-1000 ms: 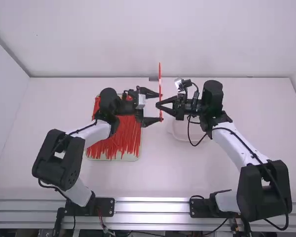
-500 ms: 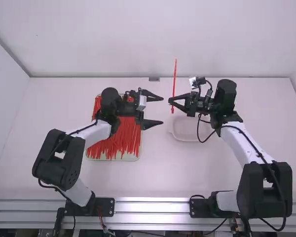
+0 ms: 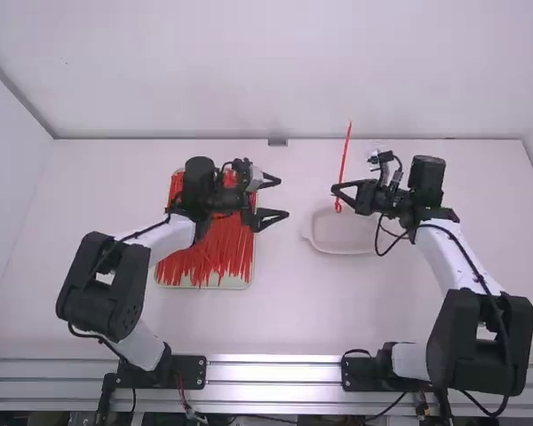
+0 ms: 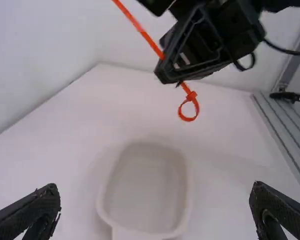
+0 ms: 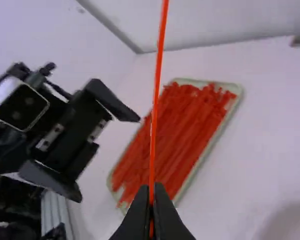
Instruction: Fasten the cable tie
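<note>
While I'm watching the feeds from my end, the right tool (image 3: pixel 341 195) is up in the air over the right half of the surface (image 3: pixel 382 302), pinched tight on the orange-red cable tie (image 3: pixel 346 155). From the high view the tie stands nearly upright, long tail pointing up and leaning slightly. The bottom end is curled into a small closed loop just under the fingertips. The left wrist view catches that loop well: it dangles off the right tool (image 4: pixel 180 82), strap (image 4: pixel 140 29) running up and away, clear of the white dish (image 4: pixel 104 200) below it.

On the right wrist view the tie (image 5: pixel 158 90) shoots straight up out of the clamped tool (image 5: pixel 150 192).

The left tool (image 3: pixel 275 198) is spread wide, nothing between its fingers (image 4: pixel 32 207), hanging beside the far-right corner of the tray (image 3: pixel 249 266). That tray sits on the left half of the surface with a big pile of spare ties (image 3: pixel 218 248), same red, fanned across it.

The dish (image 3: pixel 315 232) sits between the two tools, a bit toward the right one.
</note>
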`<state>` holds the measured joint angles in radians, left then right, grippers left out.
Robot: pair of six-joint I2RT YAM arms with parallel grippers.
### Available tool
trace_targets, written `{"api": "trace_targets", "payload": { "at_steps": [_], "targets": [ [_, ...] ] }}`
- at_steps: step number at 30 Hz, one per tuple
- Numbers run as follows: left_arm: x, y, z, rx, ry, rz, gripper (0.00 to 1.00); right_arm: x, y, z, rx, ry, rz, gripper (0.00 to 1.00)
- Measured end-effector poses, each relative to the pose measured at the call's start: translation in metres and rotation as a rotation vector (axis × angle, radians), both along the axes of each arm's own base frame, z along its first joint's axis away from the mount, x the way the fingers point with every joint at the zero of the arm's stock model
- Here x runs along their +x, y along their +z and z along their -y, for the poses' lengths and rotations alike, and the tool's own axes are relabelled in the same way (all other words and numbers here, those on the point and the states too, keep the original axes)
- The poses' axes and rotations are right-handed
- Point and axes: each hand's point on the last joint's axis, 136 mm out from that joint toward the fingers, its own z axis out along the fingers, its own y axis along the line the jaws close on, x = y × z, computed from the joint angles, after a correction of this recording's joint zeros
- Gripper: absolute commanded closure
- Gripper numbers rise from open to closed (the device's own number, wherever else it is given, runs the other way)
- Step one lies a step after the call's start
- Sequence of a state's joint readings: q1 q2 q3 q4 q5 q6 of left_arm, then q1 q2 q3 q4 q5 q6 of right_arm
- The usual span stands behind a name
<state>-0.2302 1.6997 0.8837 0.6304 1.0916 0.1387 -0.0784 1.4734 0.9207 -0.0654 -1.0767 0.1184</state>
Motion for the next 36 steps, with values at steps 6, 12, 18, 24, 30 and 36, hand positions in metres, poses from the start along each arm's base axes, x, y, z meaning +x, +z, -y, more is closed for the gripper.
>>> {"api": "trace_targets", "payload": {
  "at_steps": [6,12,18,24,30,36],
  "targets": [
    [0.008,-0.015,-0.014,0.031,0.064,-0.083,0.01,0.012,-0.035,0.022,-0.182,-0.154,-0.067,1.0],
    [0.017,-0.038,-0.023,0.103,0.163,-0.16,0.01,0.027,-0.061,0.035,-0.356,-0.299,-0.072,1.0],
    [0.025,-0.055,-0.033,0.163,0.246,-0.208,0.01,0.023,-0.099,0.036,-0.431,-0.32,-0.129,1.0],
    [0.023,-0.073,-0.049,0.226,0.285,-0.29,0.01,0.025,-0.132,0.043,-0.483,-0.344,-0.172,1.0],
    [0.025,-0.072,-0.052,0.252,0.282,-0.273,0.01,0.023,-0.159,0.051,-0.531,-0.362,-0.232,0.96],
    [0.024,-0.073,-0.052,0.258,0.28,-0.272,0.01,0.022,-0.168,0.054,-0.555,-0.371,-0.253,0.36]
  ]
}}
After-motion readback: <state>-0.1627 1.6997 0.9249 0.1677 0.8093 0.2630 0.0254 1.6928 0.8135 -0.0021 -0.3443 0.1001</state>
